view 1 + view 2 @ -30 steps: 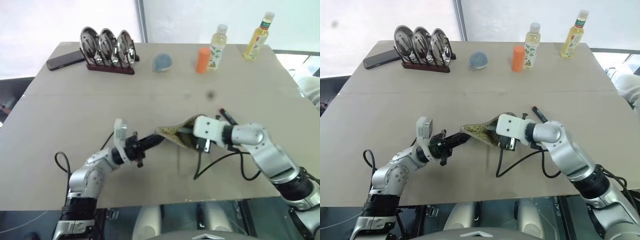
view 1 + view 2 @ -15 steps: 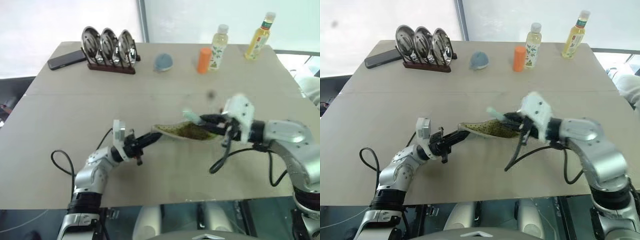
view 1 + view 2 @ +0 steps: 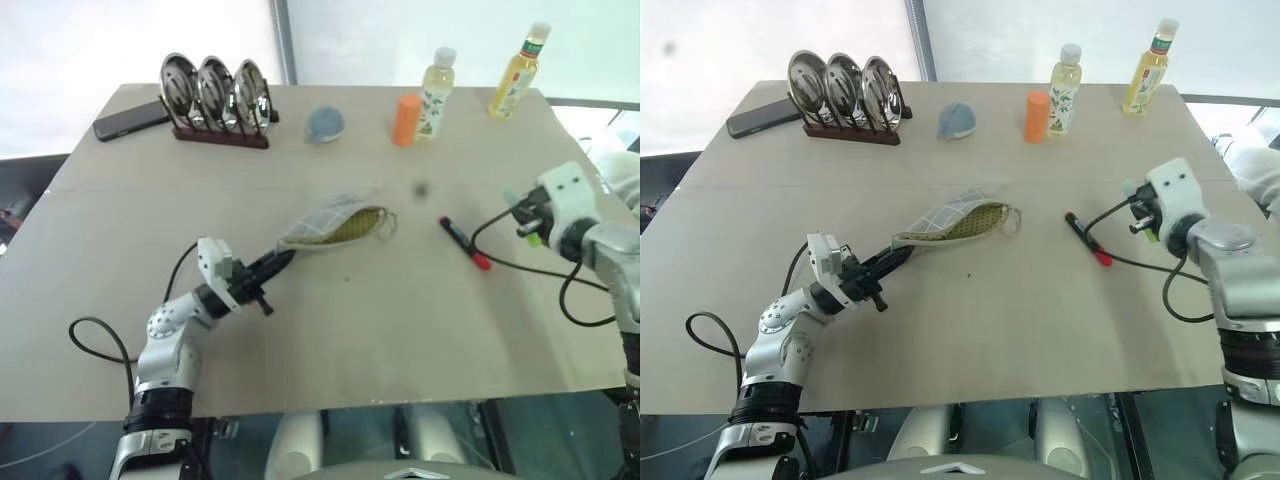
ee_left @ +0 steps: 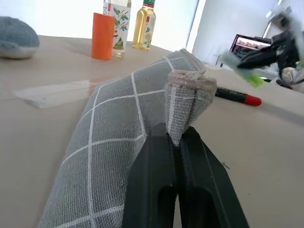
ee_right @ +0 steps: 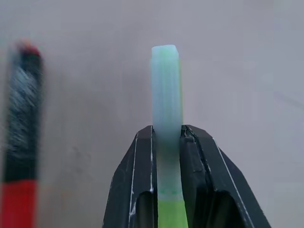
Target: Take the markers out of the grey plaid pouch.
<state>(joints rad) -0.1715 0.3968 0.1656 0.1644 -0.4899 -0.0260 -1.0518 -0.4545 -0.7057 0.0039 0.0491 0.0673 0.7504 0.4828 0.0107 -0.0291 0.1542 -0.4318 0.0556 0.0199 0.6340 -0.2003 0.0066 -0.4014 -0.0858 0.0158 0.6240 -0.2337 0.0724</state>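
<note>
The grey plaid pouch (image 3: 335, 222) lies mid-table with its yellowish mouth open toward the right. My left gripper (image 3: 283, 258) is shut on the pouch's left corner (image 4: 183, 102). A red marker with a black section (image 3: 465, 243) rests on the table to the right of the pouch. Further right, above the table, my right gripper (image 3: 518, 203) is shut on the green highlighter (image 5: 166, 109), whose pale cap sticks out past the fingertips.
Along the far edge stand a rack of metal plates (image 3: 215, 95), a dark phone (image 3: 131, 120), a blue-grey lump (image 3: 325, 123), an orange cylinder (image 3: 406, 120) and two drink bottles (image 3: 437, 80). A black cable (image 3: 520, 262) trails from the right wrist.
My right gripper has pulled the green highlighter out of the pouch and swung far right. The left gripper, still holding the pouch corner, shifted left; the red marker now shows clear of the arm.
</note>
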